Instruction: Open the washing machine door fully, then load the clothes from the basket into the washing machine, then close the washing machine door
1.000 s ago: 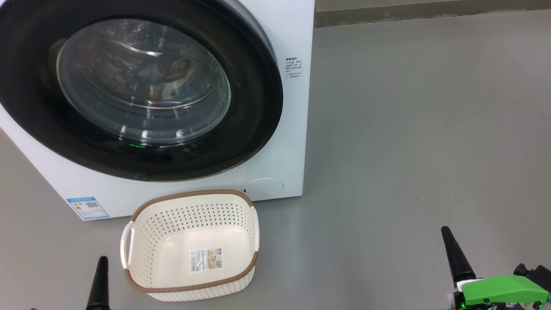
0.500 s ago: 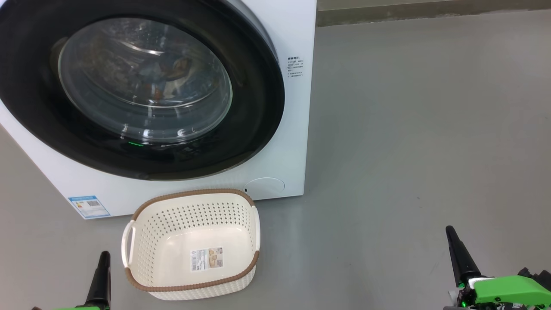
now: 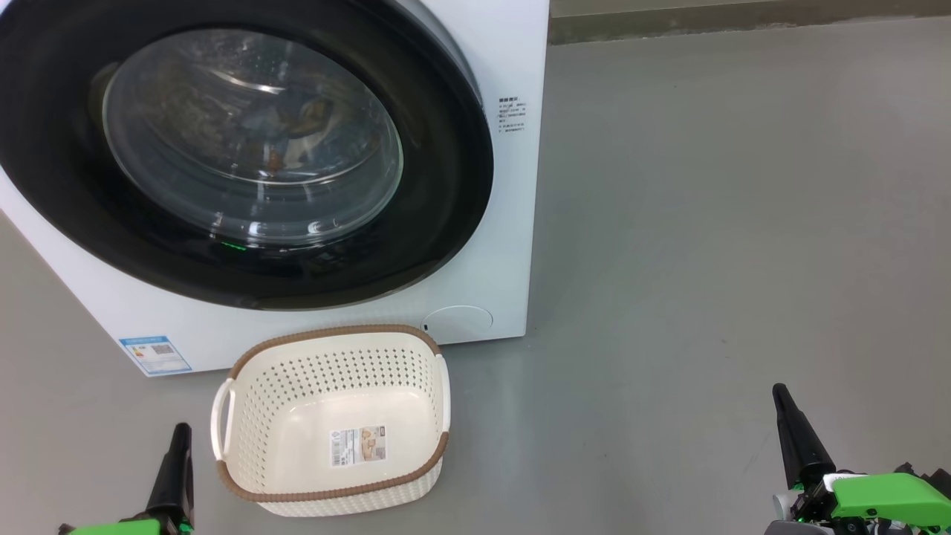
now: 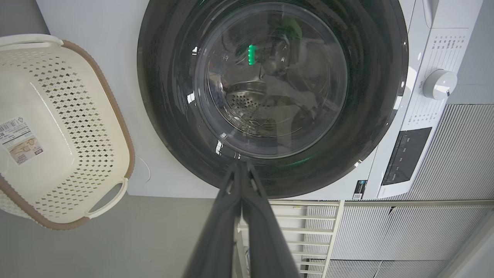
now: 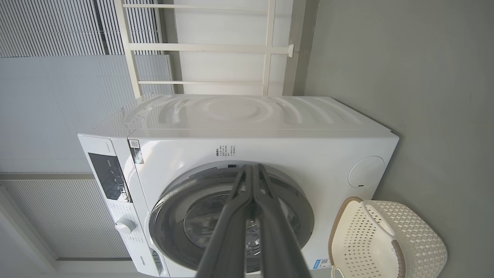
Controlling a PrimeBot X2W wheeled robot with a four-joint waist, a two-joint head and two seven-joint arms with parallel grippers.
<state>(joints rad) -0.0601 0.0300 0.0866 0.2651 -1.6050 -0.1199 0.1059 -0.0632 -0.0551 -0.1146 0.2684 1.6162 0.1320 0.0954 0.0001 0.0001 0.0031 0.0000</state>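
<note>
white washing machine (image 3: pixel 513 223), black door (image 3: pixel 446 186), cream basket (image 3: pixel 327 371)

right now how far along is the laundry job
Looks done: the washing machine door sits shut against the washing machine, the basket holds nothing but its label sticker, and blue and brown patches seen through the door are probably the clothes. In hand: nothing; the left gripper and right gripper are shut, empty, apart from the door. Left: nothing I can see.

floor (image 3: pixel 706 223): smooth grey | wall (image 5: pixel 50 96): pale ribbed panels | frame (image 5: pixel 208 48): white bars
</note>
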